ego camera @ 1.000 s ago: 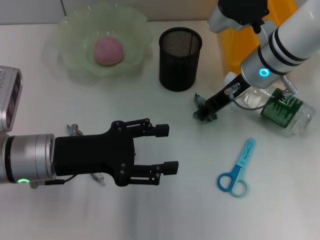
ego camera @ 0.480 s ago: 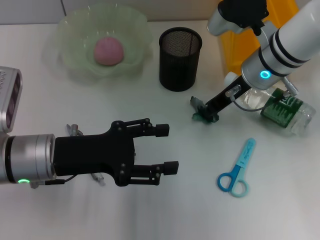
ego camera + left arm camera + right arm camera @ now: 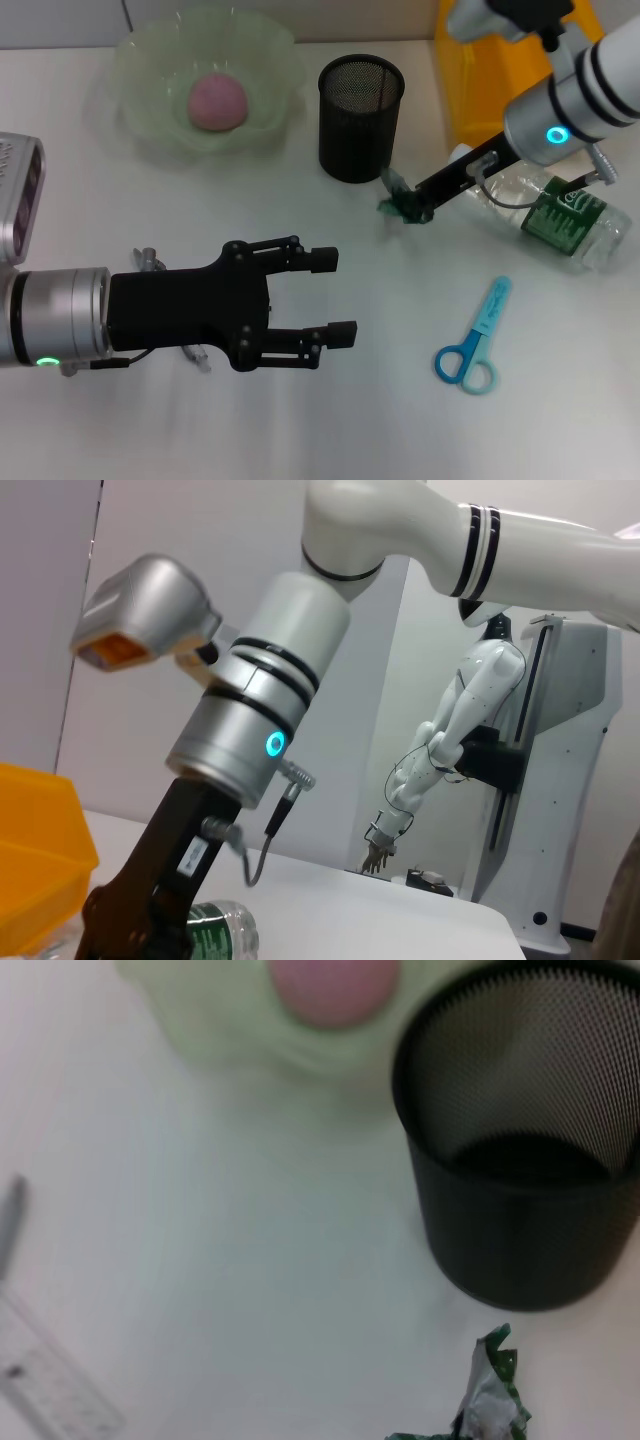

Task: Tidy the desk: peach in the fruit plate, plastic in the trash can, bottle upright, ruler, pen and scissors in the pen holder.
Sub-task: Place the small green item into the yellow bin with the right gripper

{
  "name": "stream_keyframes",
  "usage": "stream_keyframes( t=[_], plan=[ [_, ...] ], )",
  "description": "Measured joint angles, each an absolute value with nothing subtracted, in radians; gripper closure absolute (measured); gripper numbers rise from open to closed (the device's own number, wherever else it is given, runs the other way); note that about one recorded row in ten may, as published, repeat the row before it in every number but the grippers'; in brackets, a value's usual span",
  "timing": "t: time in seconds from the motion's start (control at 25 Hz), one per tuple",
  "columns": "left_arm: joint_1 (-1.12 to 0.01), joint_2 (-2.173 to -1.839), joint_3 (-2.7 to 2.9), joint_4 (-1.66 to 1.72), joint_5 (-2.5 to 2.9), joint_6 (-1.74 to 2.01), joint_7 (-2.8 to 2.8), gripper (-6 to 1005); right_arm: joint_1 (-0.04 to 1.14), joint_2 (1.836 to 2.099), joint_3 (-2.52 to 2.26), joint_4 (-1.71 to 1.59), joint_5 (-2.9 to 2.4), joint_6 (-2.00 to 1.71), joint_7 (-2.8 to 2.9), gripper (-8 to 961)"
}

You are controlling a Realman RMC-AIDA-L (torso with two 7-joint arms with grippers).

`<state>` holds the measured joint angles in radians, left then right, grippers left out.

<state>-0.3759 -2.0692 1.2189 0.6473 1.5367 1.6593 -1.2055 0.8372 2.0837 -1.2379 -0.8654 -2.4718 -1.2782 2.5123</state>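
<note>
And here is the right gripper (image 3: 408,207), reaching in from the far right with its long black fingers pinched tight on a crumpled green plastic wrapper (image 3: 400,203), carried just above the white desk (image 3: 330,420) and right beside the base of the black mesh pen holder (image 3: 360,117). The right wrist view catches that same scrap of green and silver plastic at its edge, with the pen holder looming close and empty as far as one can see inside. Behind the arm sits the orange trash can (image 3: 495,75) at the back right corner, and the clear water bottle (image 3: 548,215) with its green label lies on its side just under the right forearm. Nearer the front, the blue scissors (image 3: 476,340) lie flat on the desk, well apart from everything else. Over at the back left, the pink peach (image 3: 217,102) is sitting in the pale green fruit plate (image 3: 150,60). The left gripper (image 3: 332,297) hovers over the front left of the desk, its black fingers spread wide and holding nothing. Peeking out from beneath it are a clear ruler (image 3: 150,262) and what looks like a pen, mostly hidden by the gripper body.
</note>
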Motion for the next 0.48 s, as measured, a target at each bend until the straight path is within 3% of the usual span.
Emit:
stream_keyframes(
  t=[0.48],
  plan=[
    [-0.376,-2.069,1.196,0.647,1.535,1.653,-1.206,198,0.504,2.082,-1.212,-1.326,-2.208,-1.348,2.434,917]
  ],
)
